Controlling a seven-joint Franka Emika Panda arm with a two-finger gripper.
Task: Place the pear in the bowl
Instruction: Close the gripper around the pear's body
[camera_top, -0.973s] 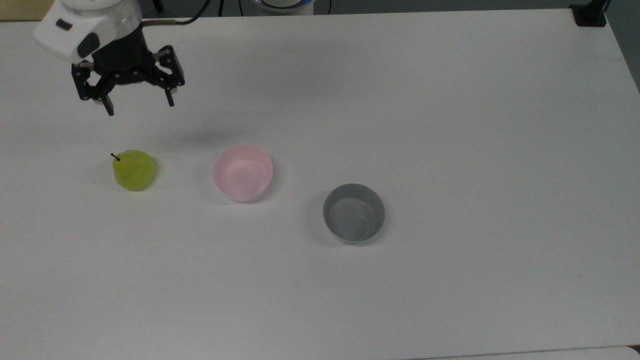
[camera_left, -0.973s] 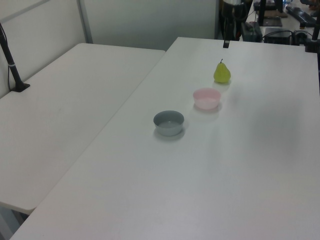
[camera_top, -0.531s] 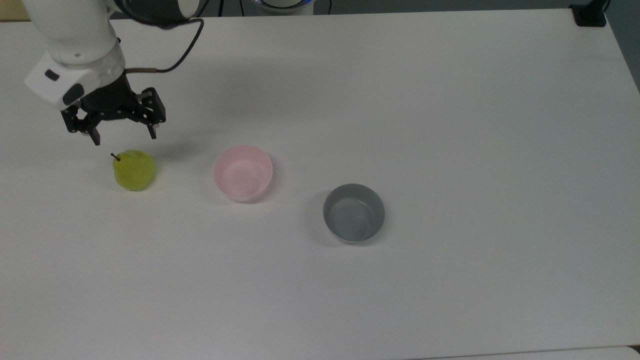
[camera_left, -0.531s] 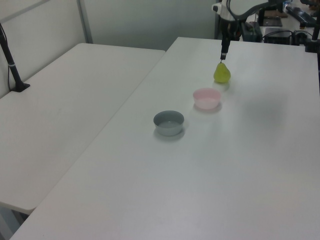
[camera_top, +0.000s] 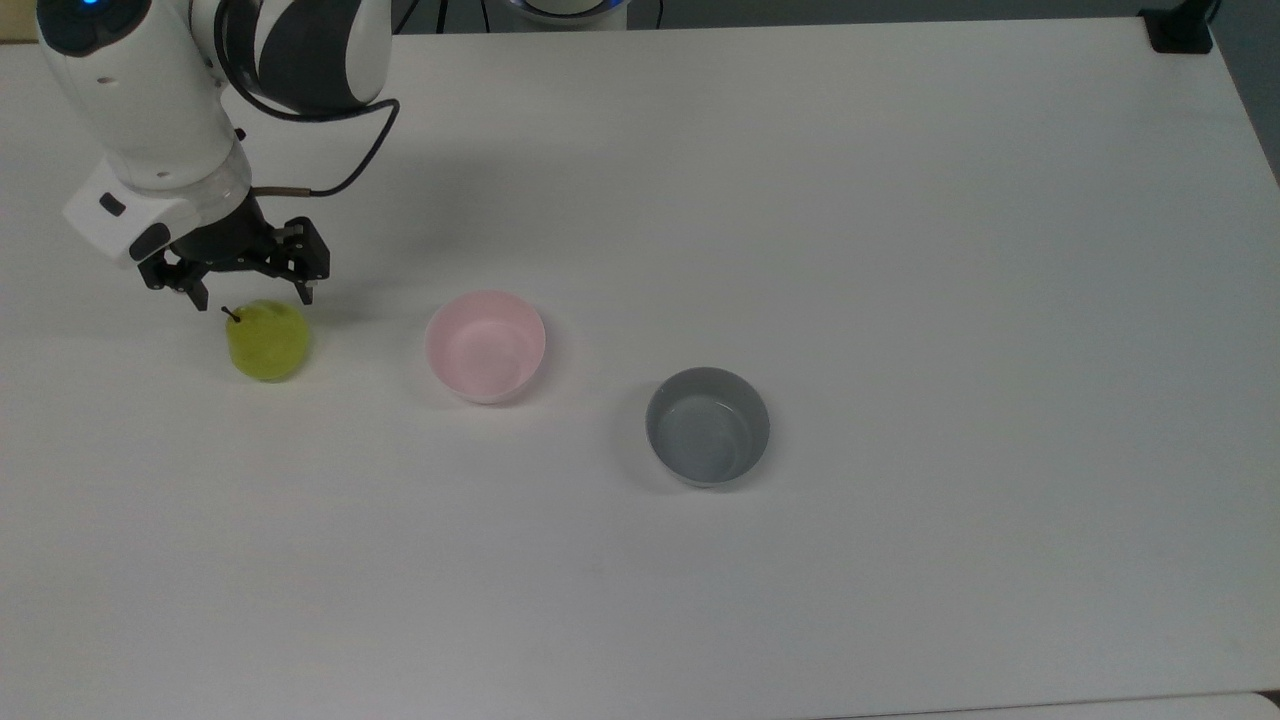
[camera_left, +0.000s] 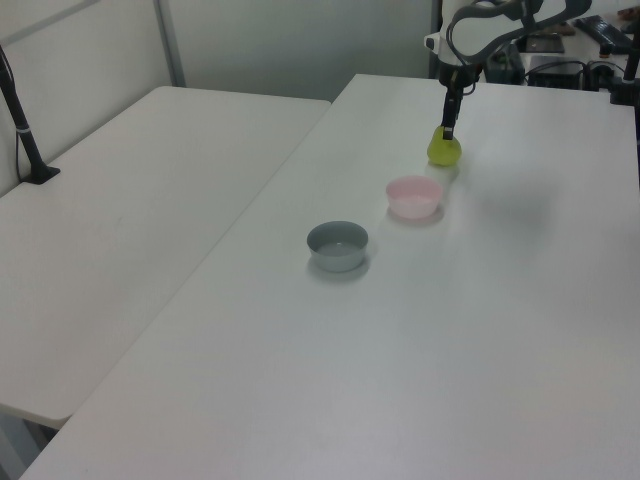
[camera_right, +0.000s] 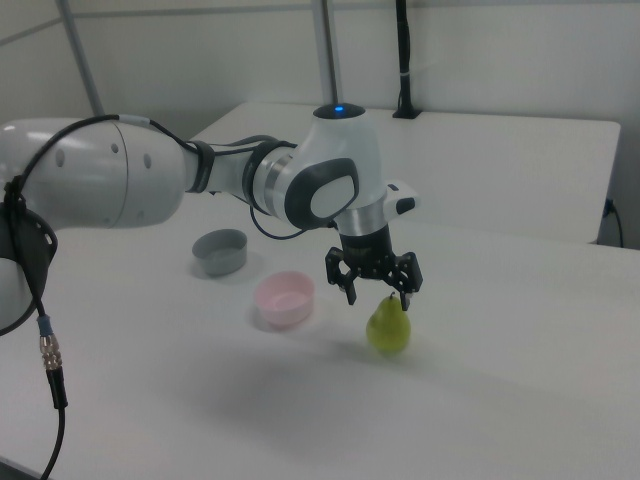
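white table (camera_top: 900, 250) | second white table (camera_left: 130, 230) | pale wall (camera_left: 300, 40)

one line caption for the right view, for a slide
Open gripper poised over the upright pear, with the pink bowl and grey bowl beside it on the white table.

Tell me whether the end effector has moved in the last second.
Yes. In the top view the end effector has come down-frame toward the pear, which has stayed put, and now hangs open just above it.

Claw (camera_left: 450, 131) right at the pear (camera_left: 444, 151) top; pink bowl (camera_left: 414, 197) near, grey bowl (camera_left: 337, 245) beyond.
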